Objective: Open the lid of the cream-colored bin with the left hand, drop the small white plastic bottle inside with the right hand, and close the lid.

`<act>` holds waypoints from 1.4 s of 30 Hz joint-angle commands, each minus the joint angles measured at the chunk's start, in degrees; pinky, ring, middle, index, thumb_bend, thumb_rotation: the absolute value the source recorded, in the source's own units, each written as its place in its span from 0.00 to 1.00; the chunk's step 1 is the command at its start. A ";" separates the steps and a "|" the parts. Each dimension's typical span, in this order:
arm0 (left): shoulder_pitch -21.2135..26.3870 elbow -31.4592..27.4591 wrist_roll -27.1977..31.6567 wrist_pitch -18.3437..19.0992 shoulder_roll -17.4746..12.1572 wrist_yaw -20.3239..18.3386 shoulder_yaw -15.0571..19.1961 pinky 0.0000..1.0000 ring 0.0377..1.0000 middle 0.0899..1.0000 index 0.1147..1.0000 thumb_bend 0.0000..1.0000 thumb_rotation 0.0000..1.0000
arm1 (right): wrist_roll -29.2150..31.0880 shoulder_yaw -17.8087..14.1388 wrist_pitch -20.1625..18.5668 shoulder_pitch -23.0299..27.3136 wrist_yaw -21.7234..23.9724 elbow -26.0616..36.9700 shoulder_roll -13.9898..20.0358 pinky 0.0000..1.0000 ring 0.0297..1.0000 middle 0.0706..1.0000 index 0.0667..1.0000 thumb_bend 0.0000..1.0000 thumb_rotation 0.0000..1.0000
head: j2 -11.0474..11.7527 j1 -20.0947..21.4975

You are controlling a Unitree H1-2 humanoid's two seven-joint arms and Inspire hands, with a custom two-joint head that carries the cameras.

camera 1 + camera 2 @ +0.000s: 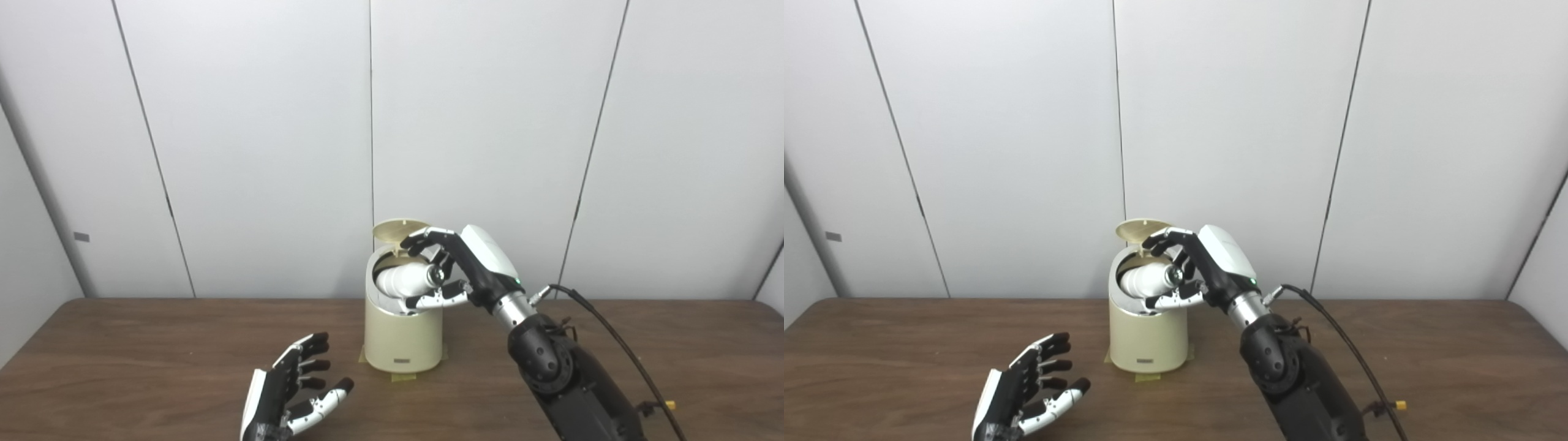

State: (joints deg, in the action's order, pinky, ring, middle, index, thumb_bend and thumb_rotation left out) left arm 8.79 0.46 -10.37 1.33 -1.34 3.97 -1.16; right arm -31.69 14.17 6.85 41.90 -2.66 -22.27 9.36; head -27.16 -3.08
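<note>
Cream bin (1145,343) stands on the brown surface (1445,361), lid (1139,229) flipped up at the back. Right robot hand (1191,269) grips the white bottle (1146,280) lying sideways in the bin's open mouth. Left robot hand (1032,389) hovers low, near the bin's front-left, fingers spread, holding nothing.

Left robot hand (294,389) low, fingers spread, palm empty; right robot hand (456,266) raised, fingers clasped w/ load.
</note>
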 commanded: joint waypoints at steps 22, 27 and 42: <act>1.94 -1.71 -0.58 -1.32 -0.07 0.43 -0.34 0.62 0.72 0.79 0.80 0.62 0.07 | 2.53 -2.22 2.89 1.12 -1.82 4.47 0.43 0.34 0.44 0.60 0.63 0.53 0.00 | 0.05 -0.39; 1.87 -2.20 0.05 -1.05 -0.17 0.24 -0.03 0.65 0.72 0.79 0.80 0.61 0.07 | 10.90 -7.14 8.65 -1.29 -2.78 8.22 -0.59 0.27 0.43 0.52 0.58 0.53 0.00 | 0.18 -0.33; 2.54 -2.20 0.62 -1.89 -0.61 0.00 0.29 0.64 0.74 0.79 0.80 0.63 0.09 | 26.99 -16.28 1.42 -15.90 3.24 14.82 1.90 0.33 0.44 0.65 0.70 0.80 0.11 | 0.32 -0.36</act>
State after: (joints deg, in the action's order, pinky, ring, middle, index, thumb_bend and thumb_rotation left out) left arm 8.83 0.43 -9.92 1.27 -1.83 3.84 -0.86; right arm -5.79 -1.22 7.40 24.28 0.11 -9.83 10.11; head -26.81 -3.43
